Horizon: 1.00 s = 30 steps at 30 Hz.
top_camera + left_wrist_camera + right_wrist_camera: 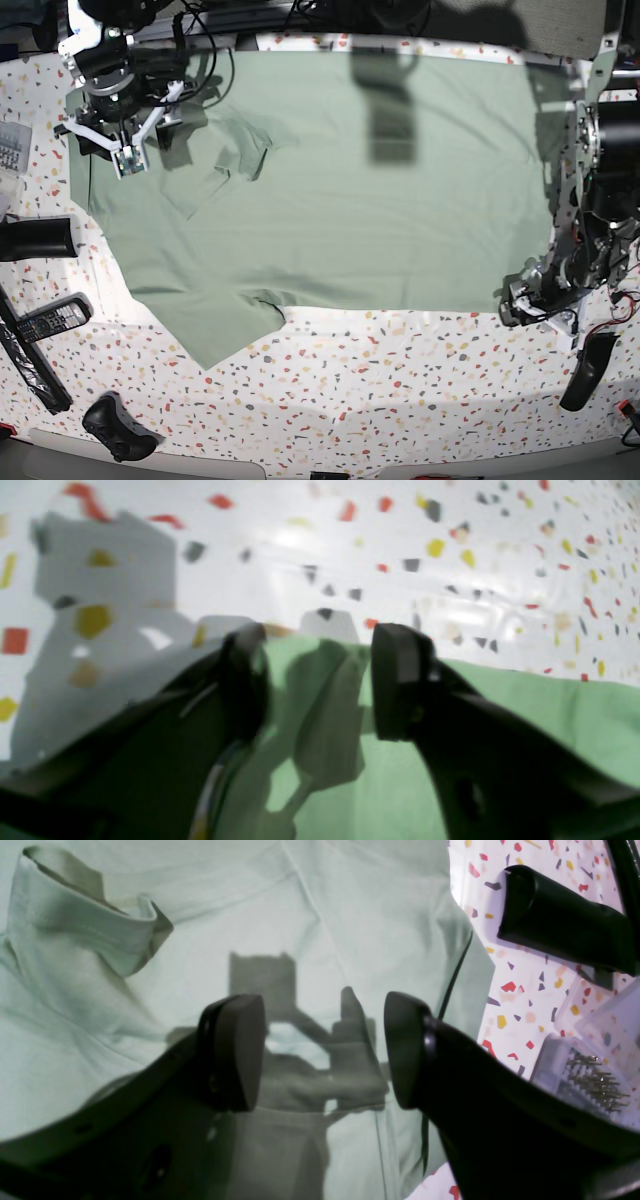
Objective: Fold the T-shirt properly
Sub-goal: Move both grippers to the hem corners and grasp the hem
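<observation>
The T-shirt (340, 190) lies spread flat on the speckled table (400, 400), its collar (245, 150) toward the left. My right gripper (128, 160) hovers open over the shirt's left end. In the right wrist view its fingers (235, 1050) stand wide apart above the cloth (350, 915), with a raised fold of cloth at the upper left. My left gripper (530, 300) sits at the shirt's near right corner. In the left wrist view the left gripper (320, 680) is open, straddling the green cloth edge (525, 705).
A black cylinder (35, 238), a remote (50, 318) and a game controller (118, 428) lie on the table's left side. A clear box of screws (590, 1075) sits beside the shirt's edge. Another black object (585, 370) lies at the lower right.
</observation>
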### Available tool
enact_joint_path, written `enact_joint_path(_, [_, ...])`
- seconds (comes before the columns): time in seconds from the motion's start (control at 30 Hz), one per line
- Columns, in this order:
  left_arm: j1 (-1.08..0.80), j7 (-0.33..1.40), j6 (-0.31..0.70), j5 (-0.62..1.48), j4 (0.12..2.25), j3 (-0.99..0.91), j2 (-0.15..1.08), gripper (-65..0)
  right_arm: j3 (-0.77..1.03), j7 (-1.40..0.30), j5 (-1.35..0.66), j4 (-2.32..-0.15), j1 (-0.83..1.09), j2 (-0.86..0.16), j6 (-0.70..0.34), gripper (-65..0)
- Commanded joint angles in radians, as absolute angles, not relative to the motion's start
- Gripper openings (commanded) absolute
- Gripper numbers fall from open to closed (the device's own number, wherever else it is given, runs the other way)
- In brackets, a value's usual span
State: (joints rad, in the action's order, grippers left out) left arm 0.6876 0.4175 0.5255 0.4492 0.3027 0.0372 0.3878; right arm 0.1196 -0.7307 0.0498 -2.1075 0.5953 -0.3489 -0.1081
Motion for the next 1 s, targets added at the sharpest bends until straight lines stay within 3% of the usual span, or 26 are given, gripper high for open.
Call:
enact_joint_path(0.0, [0.696, 0.478, 0.532, 0.437, 0.303, 0.038, 0.382, -38.6, 0.126, -0.711, 0.053, -2.127, 0.592, -0.357, -0.104, -28.6])
enact_joint_path(0.23, [0.700, 0.412, 0.532, 0.436, 0.305, 0.038, 0.393, -46.4, 0.126, -0.703, 0.051, -2.127, 0.592, -0.358, -0.104, -28.6])
enact_joint_path(0.37, [0.701, 0.397, 0.532, 0.439, 0.305, 0.038, 0.397, -64.2, 0.126, -0.705, 0.022, -2.127, 0.539, -0.358, -0.104, -28.6])
enact_joint_path(0.7, [0.701, 0.391, 0.532, 0.439, 0.307, 0.038, 0.397, -65.0, 0.126, -0.750, -0.068, -2.085, 0.170, -0.357, -0.105, -28.6])
enact_joint_path(0.8, [0.701, 0.391, 0.532, 0.439, 0.307, 0.038, 0.397, -65.0, 0.126, -0.744, -0.106, -1.980, 0.060, -0.357, -0.110, -28.6])
enact_joint_path(0.97, [0.701, 0.391, 0.532, 0.439, 0.307, 0.038, 0.397, -65.0, 0.126, -0.746, -0.142, -1.695, -0.140, -0.358, -0.232, -28.6])
